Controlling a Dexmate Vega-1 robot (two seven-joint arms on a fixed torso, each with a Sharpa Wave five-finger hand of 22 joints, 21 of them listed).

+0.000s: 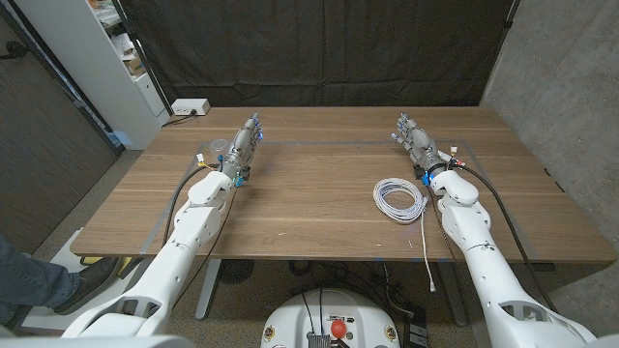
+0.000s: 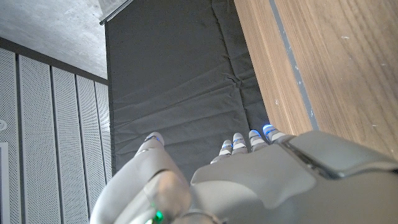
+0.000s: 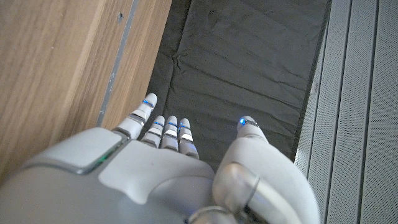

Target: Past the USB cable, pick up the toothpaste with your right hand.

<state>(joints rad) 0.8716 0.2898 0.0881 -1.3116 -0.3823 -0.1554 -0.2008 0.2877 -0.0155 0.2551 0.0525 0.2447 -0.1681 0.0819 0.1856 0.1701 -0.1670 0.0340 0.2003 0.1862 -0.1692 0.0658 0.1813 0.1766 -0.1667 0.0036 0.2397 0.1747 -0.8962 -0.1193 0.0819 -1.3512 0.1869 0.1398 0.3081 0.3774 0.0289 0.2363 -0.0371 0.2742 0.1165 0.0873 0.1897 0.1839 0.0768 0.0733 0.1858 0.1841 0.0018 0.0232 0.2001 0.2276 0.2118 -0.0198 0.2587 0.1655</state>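
Observation:
A white USB cable (image 1: 399, 200) lies coiled on the wooden table (image 1: 309, 213), right of the middle, and its loose end trails over the front edge. My right hand (image 1: 416, 143) is just beyond the coil, near the far right of the table; its fingers reach straight toward the back and hold nothing. My left hand (image 1: 244, 147) is at the far left side, fingers likewise stretched out and apart, with nothing in them. In the wrist views the left hand (image 2: 249, 180) and the right hand (image 3: 161, 174) each point past the table's far edge at a black curtain.
A small pale object (image 1: 217, 147) sits on the table beside my left hand. A white power strip (image 1: 189, 107) lies on the table at its far left corner, near a white shelf (image 1: 116, 68). A person's leg and shoe (image 1: 39, 282) are at the lower left.

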